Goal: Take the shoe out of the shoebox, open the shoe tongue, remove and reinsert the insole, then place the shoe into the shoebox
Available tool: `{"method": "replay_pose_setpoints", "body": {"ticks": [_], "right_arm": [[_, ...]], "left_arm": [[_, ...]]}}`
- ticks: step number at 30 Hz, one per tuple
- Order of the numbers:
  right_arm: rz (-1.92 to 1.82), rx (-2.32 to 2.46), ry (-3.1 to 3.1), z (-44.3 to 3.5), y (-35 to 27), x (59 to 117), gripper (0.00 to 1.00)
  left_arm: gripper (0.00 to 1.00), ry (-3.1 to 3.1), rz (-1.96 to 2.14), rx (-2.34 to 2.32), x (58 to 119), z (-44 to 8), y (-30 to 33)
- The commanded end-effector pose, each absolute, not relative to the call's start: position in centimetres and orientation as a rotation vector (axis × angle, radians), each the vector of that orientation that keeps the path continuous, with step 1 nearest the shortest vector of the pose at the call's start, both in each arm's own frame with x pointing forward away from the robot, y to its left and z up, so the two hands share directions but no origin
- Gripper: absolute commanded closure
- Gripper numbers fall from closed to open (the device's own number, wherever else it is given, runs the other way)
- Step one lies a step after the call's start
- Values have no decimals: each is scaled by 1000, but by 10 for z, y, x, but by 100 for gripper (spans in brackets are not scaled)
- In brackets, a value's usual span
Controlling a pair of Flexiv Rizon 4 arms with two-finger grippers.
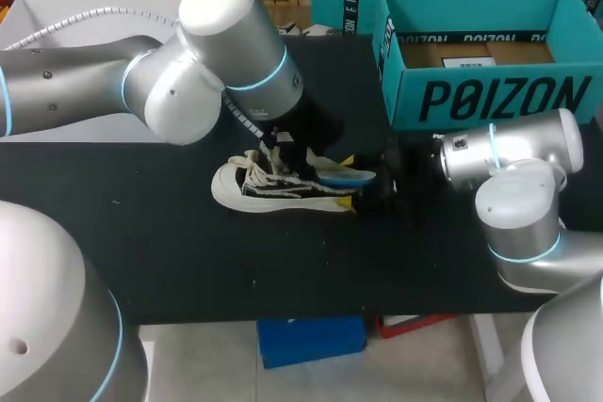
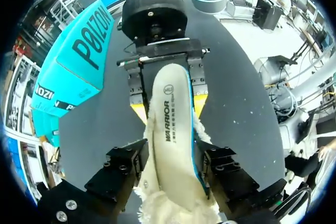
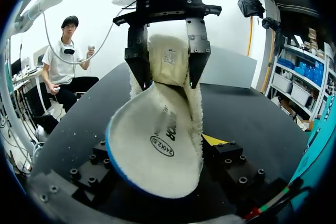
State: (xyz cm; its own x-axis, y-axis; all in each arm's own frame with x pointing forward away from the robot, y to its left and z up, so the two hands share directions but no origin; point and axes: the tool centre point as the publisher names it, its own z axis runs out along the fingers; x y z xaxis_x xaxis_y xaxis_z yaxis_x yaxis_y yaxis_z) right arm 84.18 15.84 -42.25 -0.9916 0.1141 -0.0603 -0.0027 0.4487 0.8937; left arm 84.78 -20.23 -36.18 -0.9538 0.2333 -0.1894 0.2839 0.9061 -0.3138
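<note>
Shoe (image 1: 273,185), a black-and-white lace-up with a fleecy lining, lies in the middle of the black table (image 1: 170,233), toe pointing left and heel right, well outside the shoebox (image 1: 490,96). The teal shoebox stands open at the far right of the table, apart from the shoe.

From the left, the left arm comes down over the shoe's opening, with the left gripper (image 1: 283,152) set on the shoe's middle. In the right wrist view its two dark fingers (image 3: 137,61) stand narrowly apart, pressed against the fleecy upper from both sides and holding the shoe.

A white insole (image 1: 347,176) with a blue edge sticks out of the shoe's heel end toward the right. Its printed top face runs between the left gripper's fingers and ends in the right gripper (image 2: 169,107), as the left wrist view shows.

Low over the table, the right arm comes in from the right, and the right gripper's yellow-tipped fingers (image 2: 199,100) flank the insole's heel end on two sides. They close against the sides of the shoe's heel, and the insole curls up between them into a shallow trough in the right wrist view.
</note>
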Motion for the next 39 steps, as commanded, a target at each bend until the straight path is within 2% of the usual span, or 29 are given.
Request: {"method": "replay_pose_setpoints", "body": {"ticks": [1, 4, 5, 8, 39], "right_arm": [[1588, 102, 2578, -425, 161, 842, 100], [1588, 102, 2578, -425, 161, 842, 100], [1588, 102, 2578, -425, 161, 842, 100], [1588, 102, 2578, -425, 161, 842, 100], [1588, 102, 2578, -425, 161, 842, 100]], "left_arm": [[37, 2900, -522, 460, 841, -355, -207], [44, 2885, -526, 514, 837, -355, -214], [50, 2879, -528, 531, 836, -355, -217], [55, 2861, -527, 595, 833, -356, -226], [53, 2850, -491, 613, 827, -377, -254]]}}
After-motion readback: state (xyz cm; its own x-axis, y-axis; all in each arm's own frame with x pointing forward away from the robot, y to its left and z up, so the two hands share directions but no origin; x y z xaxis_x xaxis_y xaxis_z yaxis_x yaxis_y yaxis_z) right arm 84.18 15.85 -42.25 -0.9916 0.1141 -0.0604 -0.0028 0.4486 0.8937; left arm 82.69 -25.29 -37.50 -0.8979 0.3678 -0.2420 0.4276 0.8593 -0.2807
